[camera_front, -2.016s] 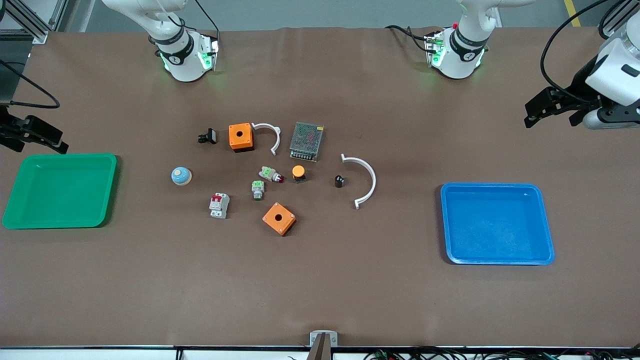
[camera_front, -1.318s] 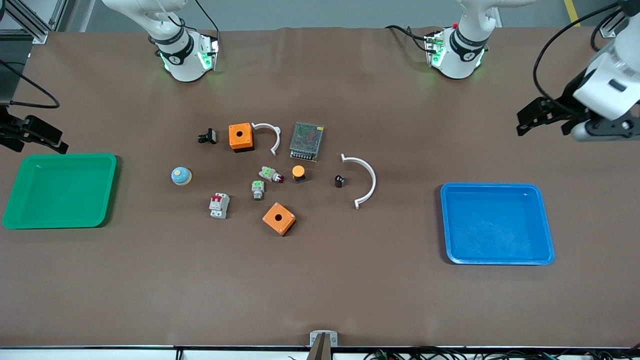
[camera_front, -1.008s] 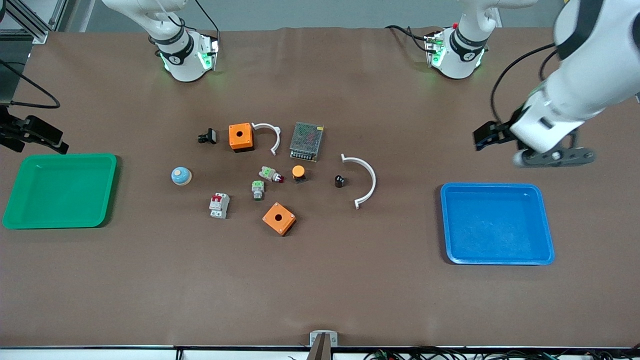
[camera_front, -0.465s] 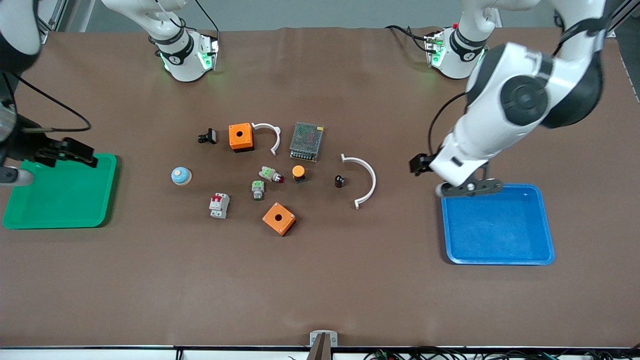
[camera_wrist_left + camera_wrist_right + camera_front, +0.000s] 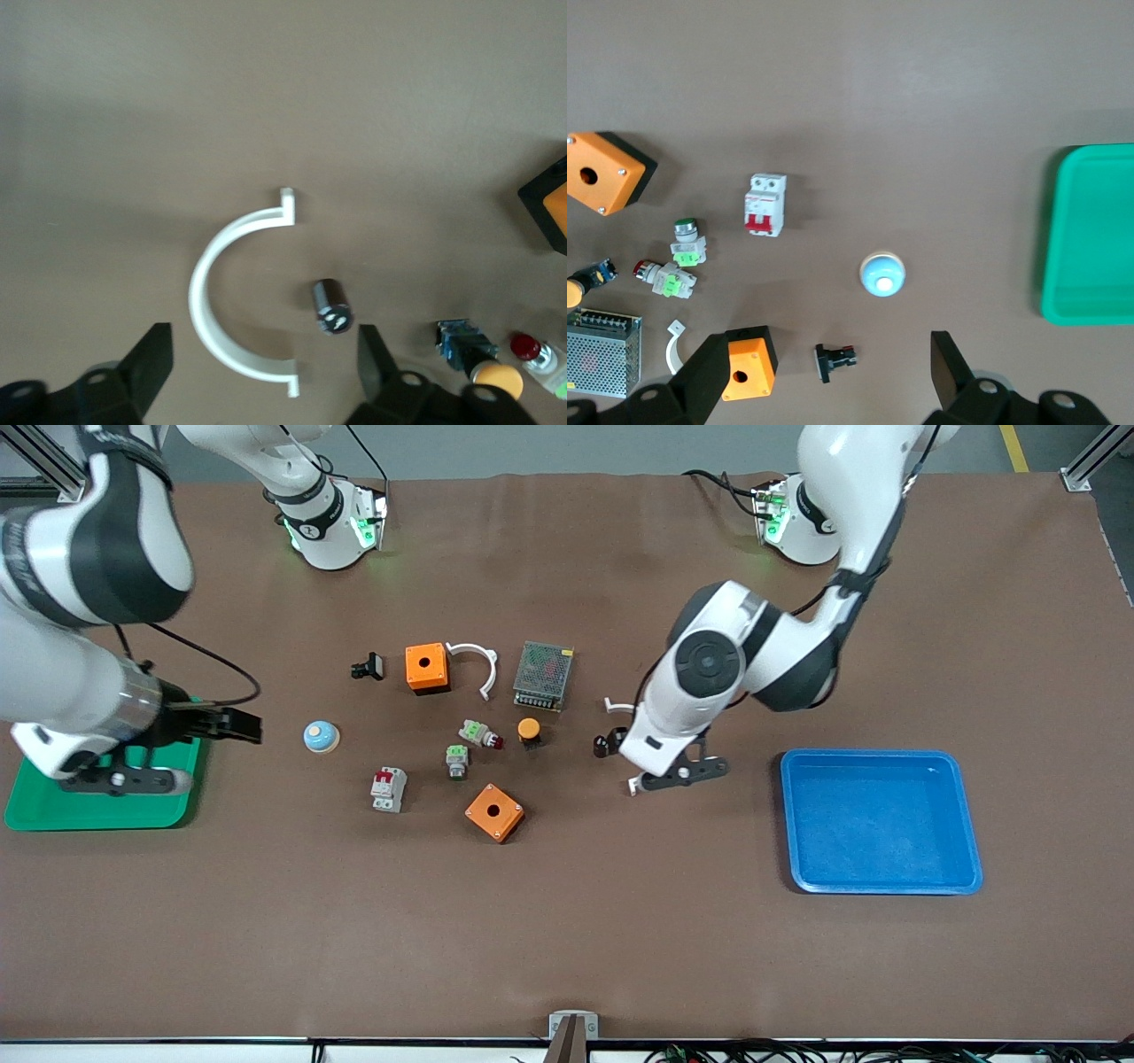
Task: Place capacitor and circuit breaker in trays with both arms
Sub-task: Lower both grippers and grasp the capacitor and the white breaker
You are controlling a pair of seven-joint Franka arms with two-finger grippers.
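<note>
Two grippers concern us: our left gripper [image 5: 257,390], fingers spread, hangs over the small black cylindrical capacitor [image 5: 601,744] beside the white plastic half-ring [image 5: 232,292]. Our right gripper [image 5: 824,390], fingers spread, hangs near the green tray [image 5: 35,808]; the light-grey, red-switched circuit breaker [image 5: 388,788] lies on the table.

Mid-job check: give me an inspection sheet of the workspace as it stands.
Surface: brown table, flat.
Job's things: capacitor and circuit breaker both on the table, ungrasped.
Clutter: orange boxes, white arcs, power supply, green tray, blue tray.
Grippers: left gripper open over the capacitor; right gripper open, by the green tray.
Cables: black cable on the right arm.
Surroundings: grey floor, metal frame posts.
</note>
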